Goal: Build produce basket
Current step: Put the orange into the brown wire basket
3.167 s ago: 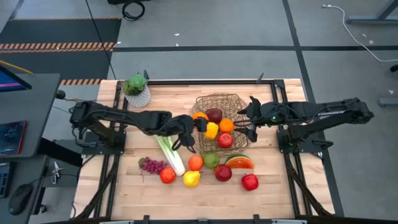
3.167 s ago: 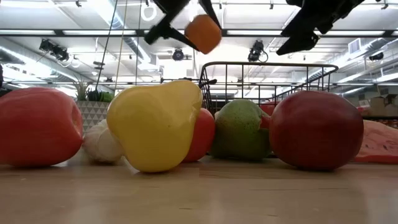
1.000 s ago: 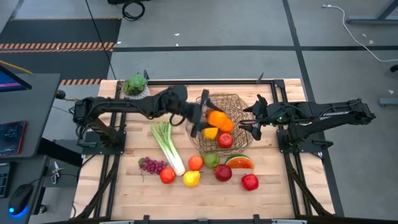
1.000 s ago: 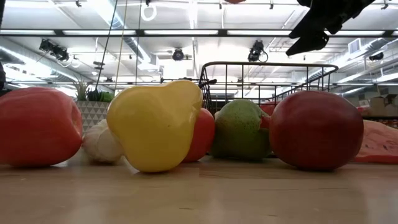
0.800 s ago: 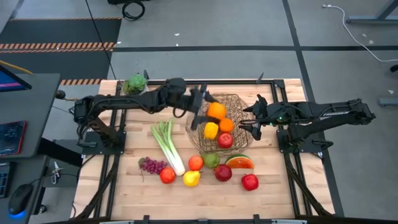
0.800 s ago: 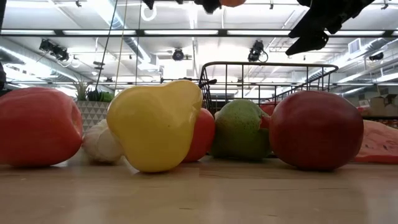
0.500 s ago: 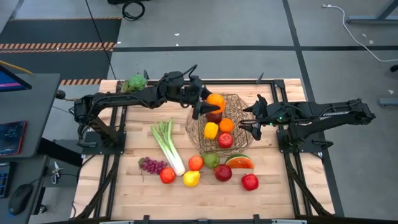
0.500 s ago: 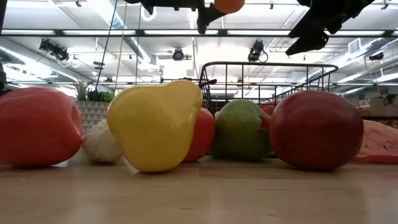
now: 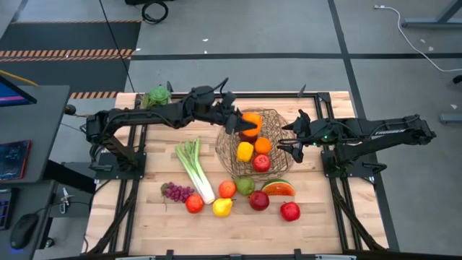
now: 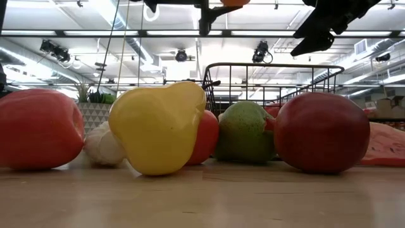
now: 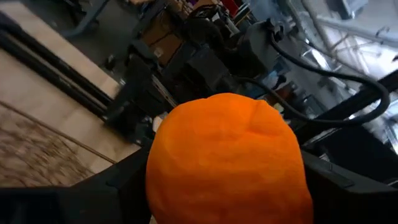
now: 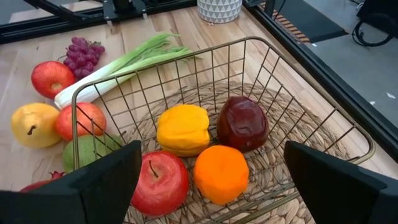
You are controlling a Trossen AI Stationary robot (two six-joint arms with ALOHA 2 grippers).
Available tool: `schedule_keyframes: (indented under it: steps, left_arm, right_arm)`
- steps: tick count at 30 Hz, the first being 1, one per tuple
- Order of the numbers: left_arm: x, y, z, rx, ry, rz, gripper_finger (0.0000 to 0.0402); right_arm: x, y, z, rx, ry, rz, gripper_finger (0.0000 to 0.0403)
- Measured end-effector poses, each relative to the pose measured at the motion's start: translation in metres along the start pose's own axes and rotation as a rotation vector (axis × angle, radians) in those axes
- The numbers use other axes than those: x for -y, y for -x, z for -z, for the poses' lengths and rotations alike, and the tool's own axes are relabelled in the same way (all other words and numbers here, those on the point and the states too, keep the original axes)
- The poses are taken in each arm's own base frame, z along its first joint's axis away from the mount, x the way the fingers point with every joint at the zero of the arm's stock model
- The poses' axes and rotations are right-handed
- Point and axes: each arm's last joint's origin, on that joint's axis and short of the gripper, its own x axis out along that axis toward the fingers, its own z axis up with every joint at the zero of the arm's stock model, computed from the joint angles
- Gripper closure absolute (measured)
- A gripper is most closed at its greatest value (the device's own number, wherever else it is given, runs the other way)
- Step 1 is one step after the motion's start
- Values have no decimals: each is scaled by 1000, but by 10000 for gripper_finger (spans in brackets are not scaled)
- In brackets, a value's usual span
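Orange fruit sits clamped in our left gripper over the far side of the basket in the high view; our right gripper waits wide open and empty beside the basket's right rim. We should lower before releasing, into a gap between the fruit already inside.

Low view: pale wood tabletop, a yellow pear, ceiling lights behind.

Left wrist view: the orange fills the jaws.

Right wrist view: four pieces lie inside the basket.

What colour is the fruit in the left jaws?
Orange: a round orange fruit, clearest in the left wrist view.
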Motion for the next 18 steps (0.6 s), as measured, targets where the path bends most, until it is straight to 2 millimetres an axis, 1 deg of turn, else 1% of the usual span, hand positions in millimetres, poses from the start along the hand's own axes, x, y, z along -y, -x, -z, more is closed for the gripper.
schedule_keyframes:
  steps: [3, 12, 18]
  left_arm:
    - [4, -2, 4, -12, 19, 10, 115]
    - [24, -10, 23, -57, 32, 75, 115]
    - [26, -11, 25, -63, 31, 80, 115]
  right_arm:
    - [0, 0, 0, 0, 0, 0, 7]
    - [0, 0, 0, 0, 1, 0, 7]
    - [0, 0, 0, 4, -1, -1, 7]
